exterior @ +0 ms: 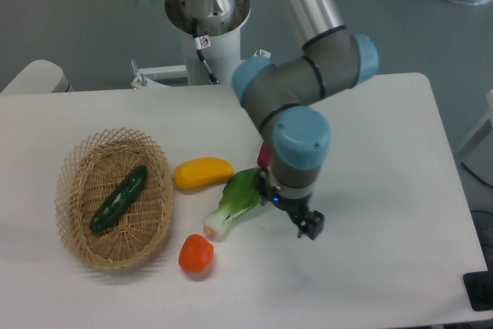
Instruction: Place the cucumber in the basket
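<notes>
One cucumber (pixel 118 199) lies in the basket (pixel 71 184); gripper (pixel 306 222) state unclear.

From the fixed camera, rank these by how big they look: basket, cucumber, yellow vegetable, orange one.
1. basket, clearly largest
2. cucumber and yellow vegetable: about alike in length, so unranked
3. orange vegetable, smallest

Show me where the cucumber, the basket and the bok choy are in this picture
cucumber (pixel 118 199), fixed camera, middle of its dark green body.
basket (pixel 71 175), fixed camera, left side of its woven rim.
bok choy (pixel 237 193), fixed camera, on its green leaf.
</notes>
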